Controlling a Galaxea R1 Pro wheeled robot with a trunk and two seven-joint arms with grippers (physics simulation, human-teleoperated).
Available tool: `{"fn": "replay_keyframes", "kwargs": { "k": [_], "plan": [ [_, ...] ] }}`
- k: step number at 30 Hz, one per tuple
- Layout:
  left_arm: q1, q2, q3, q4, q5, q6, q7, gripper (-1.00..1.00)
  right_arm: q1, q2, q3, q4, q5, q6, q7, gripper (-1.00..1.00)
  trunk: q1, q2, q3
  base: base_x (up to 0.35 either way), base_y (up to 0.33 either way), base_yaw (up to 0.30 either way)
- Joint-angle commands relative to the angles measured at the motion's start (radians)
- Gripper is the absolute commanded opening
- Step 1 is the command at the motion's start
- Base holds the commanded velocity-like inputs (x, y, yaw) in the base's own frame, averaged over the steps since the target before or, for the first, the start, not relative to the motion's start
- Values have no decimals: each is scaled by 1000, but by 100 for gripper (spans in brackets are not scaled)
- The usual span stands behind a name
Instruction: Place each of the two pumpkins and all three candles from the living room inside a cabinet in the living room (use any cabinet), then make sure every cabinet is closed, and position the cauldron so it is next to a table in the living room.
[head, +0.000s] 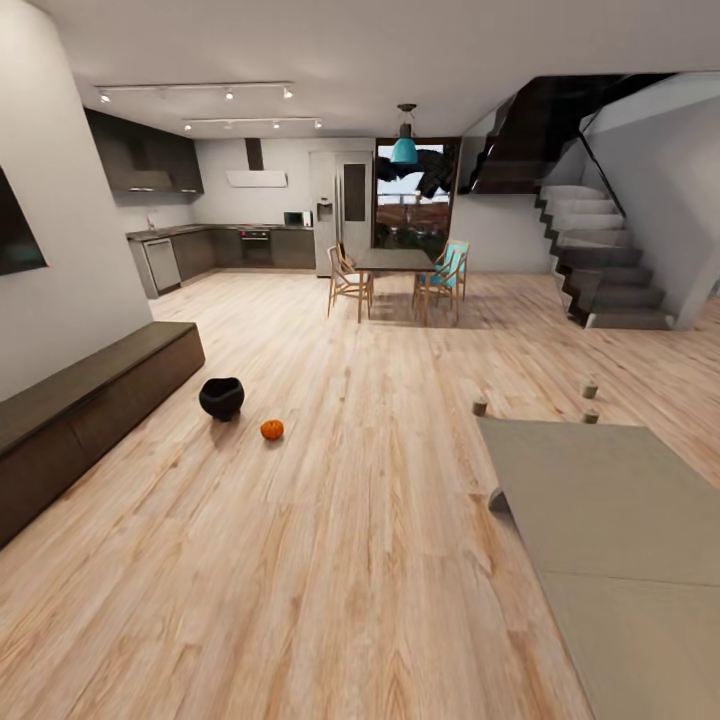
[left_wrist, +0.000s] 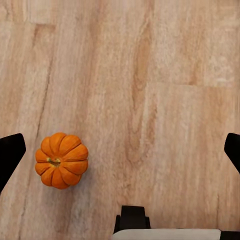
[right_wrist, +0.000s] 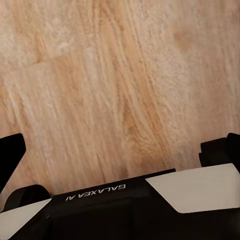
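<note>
Head view: I see the black cauldron (head: 222, 397) on the floor (head: 350, 560), near the long brown cabinet (head: 90, 400) by the wall. All its fronts look shut.
Pumpkin far off: one orange pumpkin (head: 272, 429) sits on the floor just beside the cauldron, not touching it.
Candles: three small candles (head: 590, 388) stand on the floor past the far edge of the low grey worktop (head: 600, 520).
Risk here: I think I could bump the candles over if I roll too near that worktop.
Left wrist view: another pumpkin (left_wrist: 62, 160) sits on the floor under my left gripper (left_wrist: 120, 150). The fingers (left_wrist: 11, 152) are wide open and hold nothing.
Risk here: the pumpkin is close to one finger, not in the middle. If I go down now, I think the finger may poke it and make it roll away.
Right wrist view: my right gripper (right_wrist: 120, 150) has open fingers (right_wrist: 10, 152) over bare floor, holding nothing.
</note>
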Motion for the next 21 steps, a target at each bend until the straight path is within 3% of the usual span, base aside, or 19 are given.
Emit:
{"fn": "replay_keyframes", "kwargs": {
  "k": [1,21],
  "plan": [
    [0,0,1,1,0,-3,1,100,0,0,-3,-3,-7,5,-1,100,0,0,-1,112,0,0],
    [0,0,1,1,0,-3,1,100,0,3,-3,-3,-13,5,-1,100,0,0,-1,112,0,0]
  ]
}}
